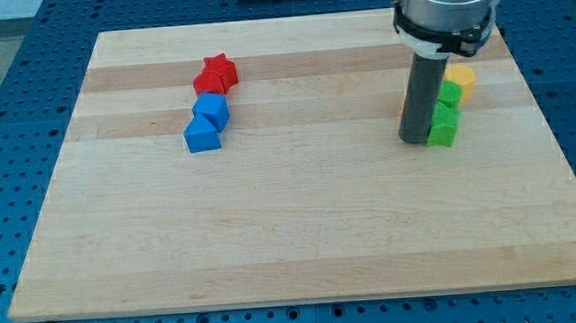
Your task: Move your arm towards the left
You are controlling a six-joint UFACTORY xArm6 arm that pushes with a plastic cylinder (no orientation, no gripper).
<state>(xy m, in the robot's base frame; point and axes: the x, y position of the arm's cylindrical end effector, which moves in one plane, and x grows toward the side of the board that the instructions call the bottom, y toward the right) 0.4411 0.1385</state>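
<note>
Wood board (pixel 303 241) w/ red (pixel 215 75), blue (pixel 206 122), green (pixel 444 115), yellow (pixel 460 79) blocks.

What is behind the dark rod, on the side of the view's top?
An orange block shows only as a sliver at the rod's left edge; its shape is covered. My tip stands just left of the green blocks, with a yellow block beyond them.

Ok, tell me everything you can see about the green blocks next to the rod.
The green blocks look like two bright, matte pieces, one behind the other, at the view's right of the wooden board. The nearer one is roughly cube-like; the farther one's shape is unclear. They appear to touch each other. My tip sits right against their left side, apparently in contact. A yellow block lies just behind them, and an orange sliver peeks out behind the rod.
</note>
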